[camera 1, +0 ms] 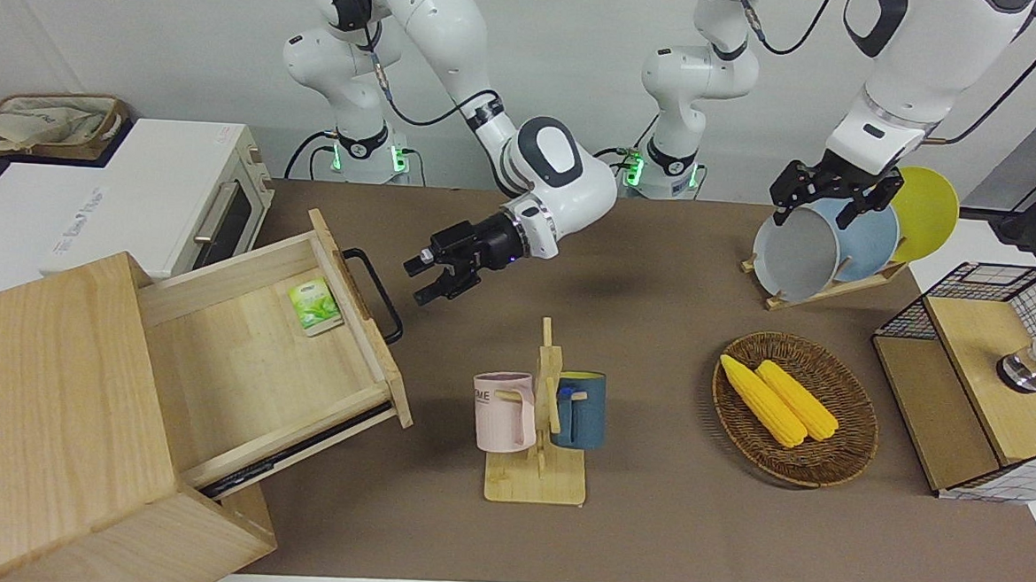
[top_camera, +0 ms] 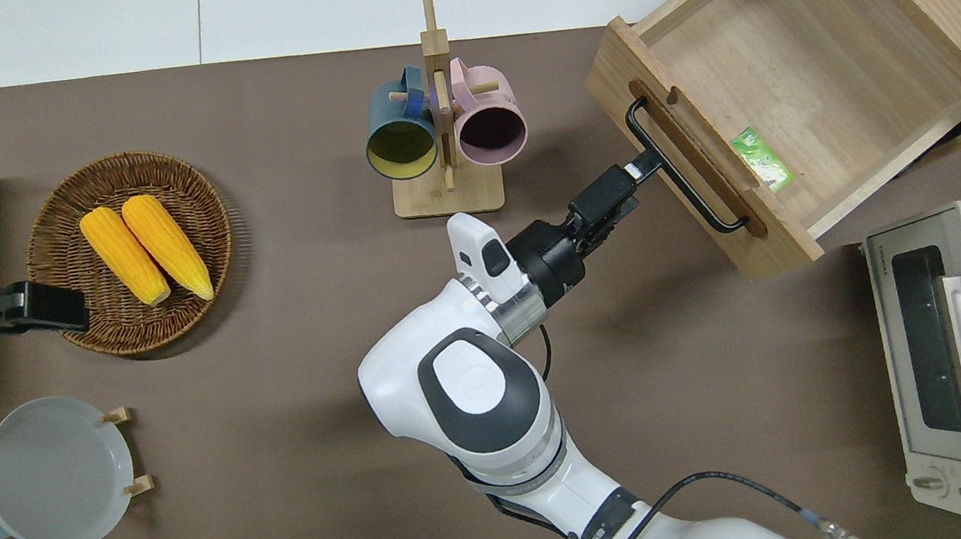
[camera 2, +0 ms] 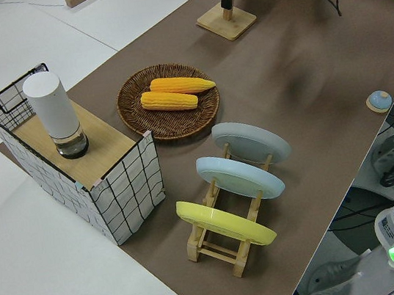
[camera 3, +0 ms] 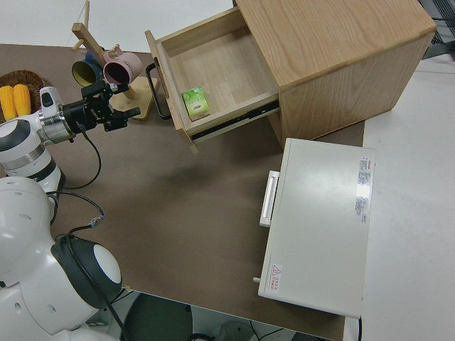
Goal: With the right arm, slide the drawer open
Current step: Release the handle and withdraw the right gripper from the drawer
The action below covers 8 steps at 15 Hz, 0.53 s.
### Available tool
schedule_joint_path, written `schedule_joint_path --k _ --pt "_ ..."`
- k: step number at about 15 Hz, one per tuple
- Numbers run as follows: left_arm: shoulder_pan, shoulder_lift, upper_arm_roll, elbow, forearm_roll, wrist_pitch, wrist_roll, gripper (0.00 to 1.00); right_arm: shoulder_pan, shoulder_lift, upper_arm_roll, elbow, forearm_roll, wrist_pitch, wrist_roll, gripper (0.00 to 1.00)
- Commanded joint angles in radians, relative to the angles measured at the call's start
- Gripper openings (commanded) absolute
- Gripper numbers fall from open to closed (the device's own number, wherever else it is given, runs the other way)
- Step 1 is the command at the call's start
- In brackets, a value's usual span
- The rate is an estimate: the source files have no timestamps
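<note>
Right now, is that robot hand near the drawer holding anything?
Nothing. The right gripper has its jaws open, clear of the drawer's black handle. The left arm is parked.

The drawer (camera 1: pixel 262 357) stands pulled well out of the wooden box (camera 1: pixel 58 444), its black bar handle (camera 1: pixel 374 294) free. A green packet (camera 1: pixel 314 305) lies inside, close to the drawer's front panel. The right gripper (camera 1: pixel 430 279) hangs at about 2 o'clock from the handle, apart from it, fingers spread. The mug rack (camera 1: pixel 539 425) is at 5 o'clock from the gripper. The left arm is parked.
</note>
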Motion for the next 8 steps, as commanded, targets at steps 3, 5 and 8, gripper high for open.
schedule_joint_path --k 3,5,8 --pt "0.004 0.011 -0.006 0.026 0.017 -0.02 0.01 0.99 -0.002 -0.041 -0.004 0.153 0.29 0.003 0.053 0.985" --pt "0.004 0.011 -0.006 0.024 0.017 -0.02 0.01 0.99 -0.027 -0.069 -0.011 0.192 0.391 0.021 0.051 0.985" --pt "0.004 0.011 -0.006 0.026 0.017 -0.02 0.01 0.99 -0.103 -0.145 -0.009 0.206 0.566 0.084 0.051 0.985"
